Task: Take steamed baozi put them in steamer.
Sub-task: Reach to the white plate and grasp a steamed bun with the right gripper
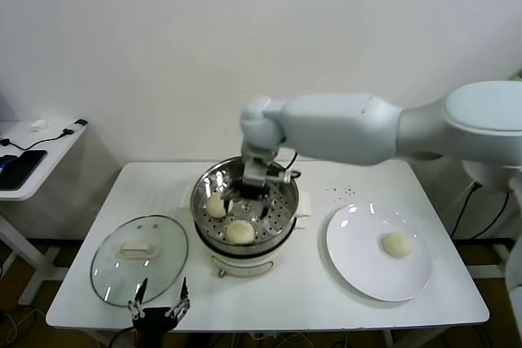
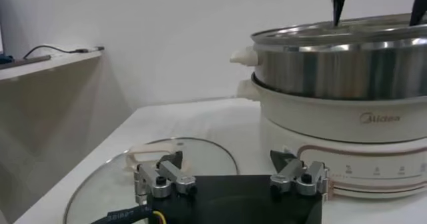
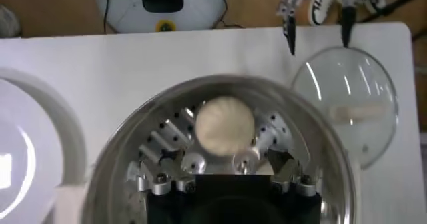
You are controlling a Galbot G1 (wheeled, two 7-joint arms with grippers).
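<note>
Right gripper (image 1: pixel 247 194) with its fingertips at about the steamer's rim height, above the perforated tray (image 3: pixel 167 135) at the rear of the pot. Its fingers are spread; whether a bun lies between them cannot be told from the head view. 2 baozi are clearly in the pot: 1 at the left (image 1: pixel 215 205), 1 at the front (image 1: pixel 240 232). In the right wrist view a baozi (image 3: pixel 225 125) rests on the tray just ahead of the open fingers. 1 more baozi (image 1: pixel 397 244) waits on the white plate (image 1: pixel 351 258), to the right of the steamer.

Lift straight up so you clear the steel rim and do not nudge the seated buns. Then cross to the plate.

Left gripper (image 1: pixel 160 302), fingers apart, is parked at the table's near edge beside the glass lid (image 1: pixel 114 262).
</note>
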